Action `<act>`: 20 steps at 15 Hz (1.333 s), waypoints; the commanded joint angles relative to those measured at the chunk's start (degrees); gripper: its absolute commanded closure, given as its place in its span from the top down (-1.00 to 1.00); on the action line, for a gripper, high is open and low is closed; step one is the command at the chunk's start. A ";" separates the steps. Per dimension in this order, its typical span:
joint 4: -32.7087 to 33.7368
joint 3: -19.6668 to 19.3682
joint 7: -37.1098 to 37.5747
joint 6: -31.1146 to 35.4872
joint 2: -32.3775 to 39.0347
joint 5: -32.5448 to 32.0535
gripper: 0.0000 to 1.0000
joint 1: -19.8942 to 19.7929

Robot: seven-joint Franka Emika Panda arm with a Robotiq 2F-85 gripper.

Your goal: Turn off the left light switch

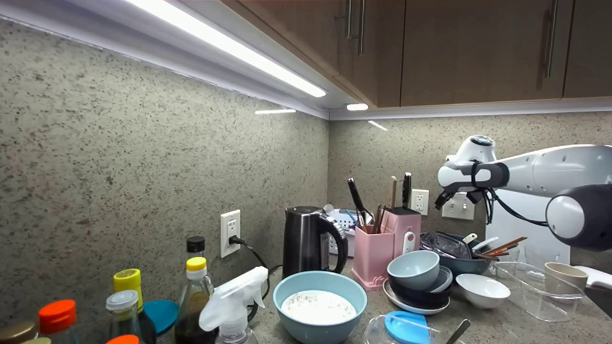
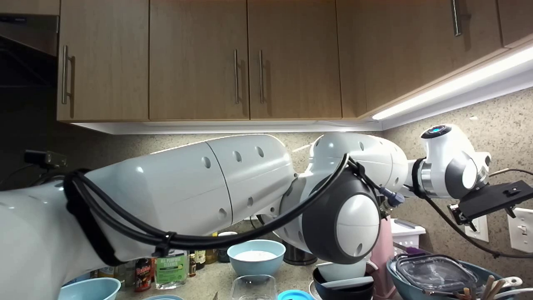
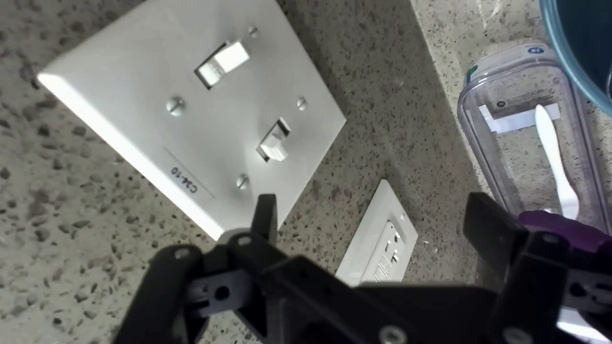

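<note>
The white light switch plate (image 3: 215, 110) with two toggles fills the upper left of the wrist view. It also shows in both exterior views (image 1: 458, 206) (image 2: 521, 230). The toggle nearer the outlet (image 3: 274, 145), the left one on the wall, tips away from the counter, so up. The other toggle (image 3: 223, 63) tips toward the counter, so down. My gripper (image 3: 376, 219) is open and empty, its fingers wide apart. One finger overlaps the plate's lower corner in the wrist view; whether it touches cannot be told. In both exterior views the gripper (image 1: 456, 198) (image 2: 491, 221) is at plate height.
A white outlet (image 3: 382, 239) is beside the switch plate. Below are a blue bowl (image 3: 554, 33), a clear lidded container (image 3: 521, 138) and a pink knife block (image 1: 406, 227) with upright knives. The under-cabinet light strip (image 1: 229, 48) is lit. Upper cabinets (image 1: 483, 52) hang above.
</note>
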 commanded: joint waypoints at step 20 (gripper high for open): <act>0.06 -7.21 8.19 -0.64 0.27 -1.54 1.00 -1.10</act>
